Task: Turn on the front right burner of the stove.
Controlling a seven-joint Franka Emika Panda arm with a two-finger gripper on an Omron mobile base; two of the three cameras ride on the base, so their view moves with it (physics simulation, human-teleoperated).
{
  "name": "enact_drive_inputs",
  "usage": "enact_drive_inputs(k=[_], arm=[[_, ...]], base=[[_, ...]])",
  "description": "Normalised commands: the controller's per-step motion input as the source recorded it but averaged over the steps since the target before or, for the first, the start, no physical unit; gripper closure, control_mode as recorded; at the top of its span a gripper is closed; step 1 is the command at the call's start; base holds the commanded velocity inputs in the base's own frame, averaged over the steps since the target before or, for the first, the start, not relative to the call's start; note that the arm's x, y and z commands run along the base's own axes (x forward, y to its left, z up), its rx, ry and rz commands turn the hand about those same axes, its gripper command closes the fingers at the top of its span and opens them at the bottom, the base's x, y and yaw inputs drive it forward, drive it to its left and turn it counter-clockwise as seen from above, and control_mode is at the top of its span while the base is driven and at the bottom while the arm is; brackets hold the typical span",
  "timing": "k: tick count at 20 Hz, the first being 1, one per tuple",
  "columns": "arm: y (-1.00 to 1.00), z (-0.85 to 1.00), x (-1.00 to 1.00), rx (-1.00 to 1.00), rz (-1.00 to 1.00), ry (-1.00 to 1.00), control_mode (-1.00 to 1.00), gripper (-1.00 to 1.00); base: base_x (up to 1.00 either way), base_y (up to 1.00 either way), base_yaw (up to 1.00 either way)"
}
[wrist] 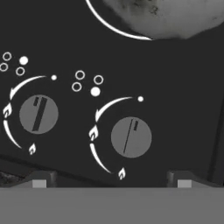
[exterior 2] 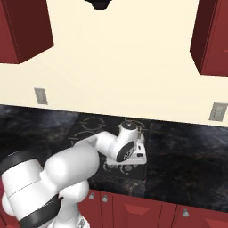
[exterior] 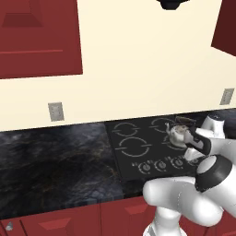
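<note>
The stove (exterior: 138, 138) is a flat black glass cooktop set in the dark counter. In the hand view my gripper (wrist: 111, 180) hangs open just above its knob row, the two fingertips (wrist: 39, 179) spread wide. A round grey knob (wrist: 131, 137) lies between them, its pointer line nearly upright; a second knob (wrist: 38, 114) sits to its left. Beyond the knobs curves the white arc of the front right burner (wrist: 175, 13), with the pale grey mottled kettle on it. My hand (exterior 2: 135, 153) hovers over the stove's near right edge.
A small metal kettle (exterior: 177, 134) stands on the right side of the stove, just beyond my wrist. The dark marble counter (exterior: 55, 156) stretches left. Wall outlets (exterior: 56, 111) (exterior 2: 217, 111) flank the stove, and red cabinets (exterior: 41, 37) hang above.
</note>
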Motion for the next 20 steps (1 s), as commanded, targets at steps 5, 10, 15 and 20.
enact_drive_inputs(k=[5,10,15,20], arm=[[0.00,-0.25,0.15,0.00,0.00,0.00,-1.00,-1.00],[-0.04,-0.18,0.11,0.00,0.00,0.00,-1.00,-1.00],[-0.05,-0.19,0.10,0.00,0.00,0.00,-1.00,-1.00],[-0.03,-0.19,0.13,0.00,0.00,0.00,-1.00,-1.00]], base=[[0.00,0.00,0.00],[0.00,0.00,0.00],[0.00,0.00,0.00],[0.00,0.00,0.00]])
